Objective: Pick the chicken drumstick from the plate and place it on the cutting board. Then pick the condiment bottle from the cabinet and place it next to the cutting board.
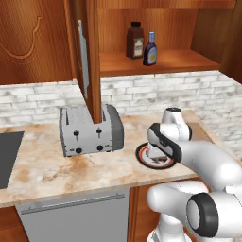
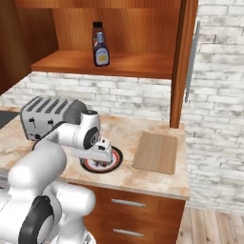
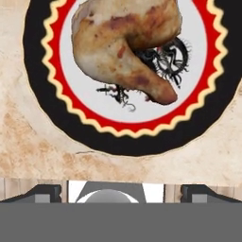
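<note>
The chicken drumstick [image 3: 118,42] lies golden-brown on the plate [image 3: 33,94], thin end toward the lower right of the hand view. My gripper [image 3: 124,191] hovers just above the plate [image 1: 141,155], open, its fingertips [image 3: 45,191] spread wide and clear of the meat. From the base, my hand covers the drumstick on the plate [image 2: 114,164]. The cutting board [image 2: 155,152] lies bare to the plate's right. The condiment bottle [image 1: 151,49] [image 2: 101,52] stands on the shelf of the open cabinet [image 1: 160,64] [image 2: 128,64].
A taller brown bottle [image 1: 135,40] [image 2: 98,26] stands beside the condiment bottle. The open cabinet door [image 1: 92,56] [image 2: 181,62] hangs over the counter. A silver toaster [image 1: 90,130] [image 2: 47,116] sits left of the plate. A brick wall [image 2: 214,119] runs behind the counter.
</note>
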You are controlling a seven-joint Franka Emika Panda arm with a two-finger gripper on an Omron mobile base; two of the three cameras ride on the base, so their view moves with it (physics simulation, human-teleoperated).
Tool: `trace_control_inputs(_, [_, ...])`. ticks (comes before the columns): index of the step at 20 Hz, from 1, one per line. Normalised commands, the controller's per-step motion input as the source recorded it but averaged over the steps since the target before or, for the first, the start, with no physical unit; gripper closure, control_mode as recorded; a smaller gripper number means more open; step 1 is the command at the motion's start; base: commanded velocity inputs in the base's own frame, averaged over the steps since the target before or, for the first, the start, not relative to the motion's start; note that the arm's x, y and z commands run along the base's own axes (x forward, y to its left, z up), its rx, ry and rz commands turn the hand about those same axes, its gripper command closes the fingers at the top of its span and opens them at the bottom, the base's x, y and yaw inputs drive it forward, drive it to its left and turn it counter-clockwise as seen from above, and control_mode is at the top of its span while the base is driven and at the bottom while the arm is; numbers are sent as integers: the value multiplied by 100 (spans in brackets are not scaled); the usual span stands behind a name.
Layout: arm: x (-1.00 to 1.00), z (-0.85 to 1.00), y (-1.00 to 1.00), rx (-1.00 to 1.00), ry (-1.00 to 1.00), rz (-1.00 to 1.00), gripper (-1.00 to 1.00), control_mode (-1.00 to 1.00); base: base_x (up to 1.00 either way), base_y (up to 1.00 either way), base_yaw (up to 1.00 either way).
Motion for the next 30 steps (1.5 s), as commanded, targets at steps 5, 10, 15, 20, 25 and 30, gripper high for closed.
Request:
trace_control_inputs(5, [37, 0, -1, 0, 9, 0, -100, -100, 0, 0, 0])
trace_control_inputs(10, [28, 0, -6, 0, 7, 0, -100, -100, 0, 0, 0])
trace_control_inputs(15, [20, -4, -8, 0, 4, 0, -100, -100, 0, 0, 0])
trace_control_inputs(20, [4, -12, 0, 0, 4, 2, -100, -100, 0, 0, 0])
trace_control_inputs(25, [0, -22, 0, 0, 6, 7, -100, -100, 0, 0, 0])
trace_control_inputs(30, [0, -23, -1, 0, 5, 10, -100, -100, 0, 0, 0])
